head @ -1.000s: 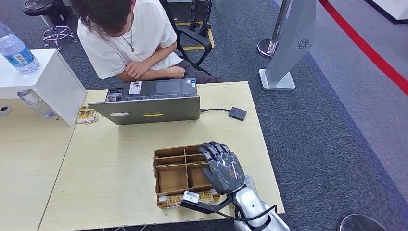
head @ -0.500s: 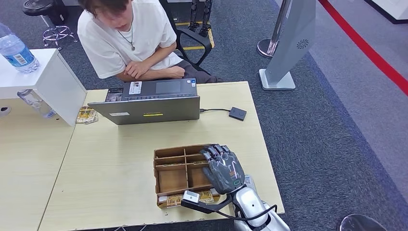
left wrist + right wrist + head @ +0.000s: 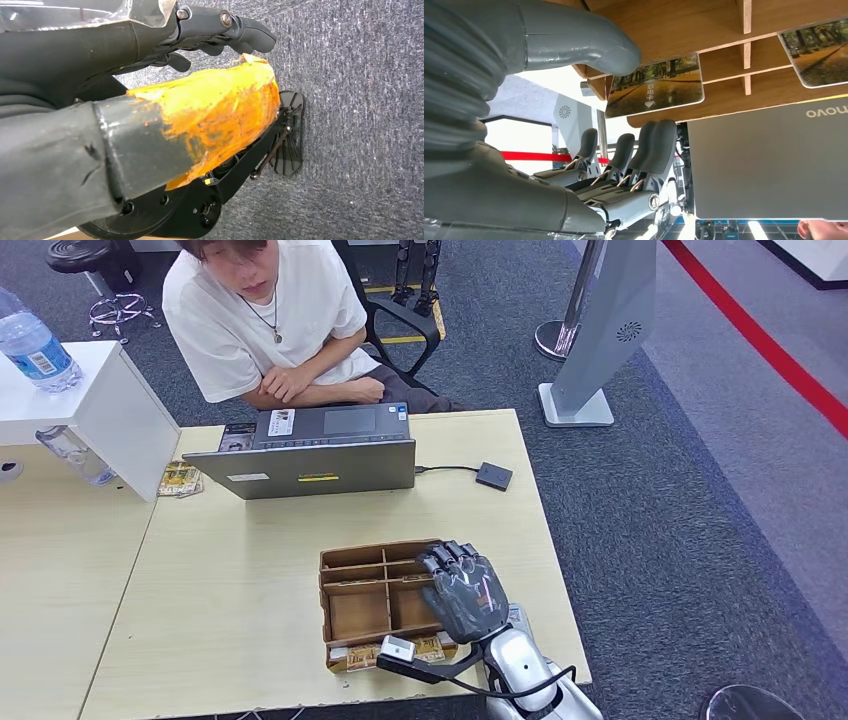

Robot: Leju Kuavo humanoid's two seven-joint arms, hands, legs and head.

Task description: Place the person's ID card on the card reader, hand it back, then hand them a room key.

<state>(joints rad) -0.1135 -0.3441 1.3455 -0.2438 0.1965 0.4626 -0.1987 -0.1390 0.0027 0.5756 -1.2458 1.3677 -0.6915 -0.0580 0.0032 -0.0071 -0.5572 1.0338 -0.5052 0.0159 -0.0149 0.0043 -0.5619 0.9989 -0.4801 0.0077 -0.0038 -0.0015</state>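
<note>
Tray's (image 3: 352,592) right compartments under hand (image 3: 465,590)

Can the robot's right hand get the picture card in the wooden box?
Probably yes. The right hand hovers right over the wooden box, the thumb and fingers are spread on either side of the picture card, and nothing sits between them.

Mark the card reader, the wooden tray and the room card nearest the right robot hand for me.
card reader (image 3: 493,476): head view, middle of its black top.
wooden tray (image 3: 325,600): head view, its left wall.
room card (image 3: 655,86): right wrist view, middle of its printed face, next to the thumb.
</note>
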